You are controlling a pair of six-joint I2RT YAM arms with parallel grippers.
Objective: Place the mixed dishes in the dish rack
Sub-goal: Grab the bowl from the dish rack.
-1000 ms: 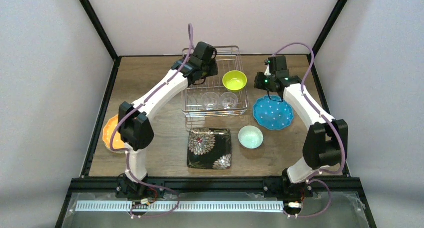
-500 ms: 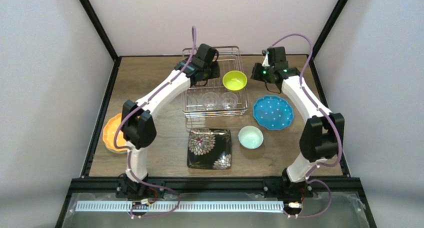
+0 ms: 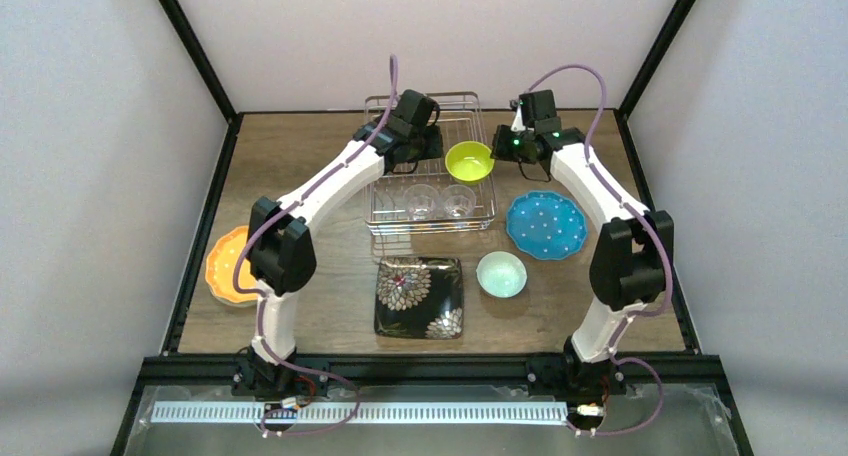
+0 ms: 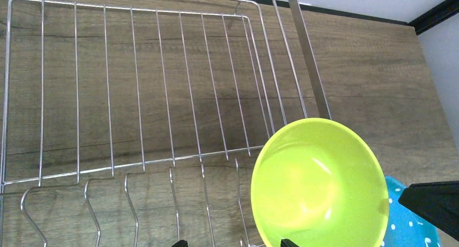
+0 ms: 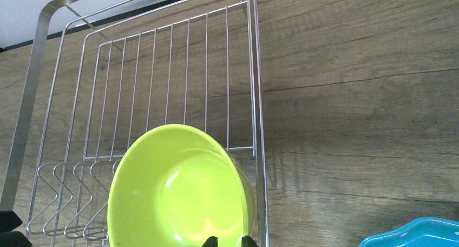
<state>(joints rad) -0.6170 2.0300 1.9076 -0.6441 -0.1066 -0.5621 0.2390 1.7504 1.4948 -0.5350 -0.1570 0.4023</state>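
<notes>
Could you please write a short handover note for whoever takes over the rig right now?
Left gripper open above the dish rack, holding nothing.
Right gripper beside the yellow-green bowl; grip unclear.
Done: yellow-green bowl and two glass cups in rack.
To do: blue plate, mint bowl, black floral plate, orange plate, all on the table.

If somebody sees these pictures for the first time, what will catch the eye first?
The bright yellow-green bowl stands out most, sitting in the right side of the wire dish rack. After it come the blue dotted plate, lying right of the rack, and the black flowered plate on the near side of the rack.
</notes>
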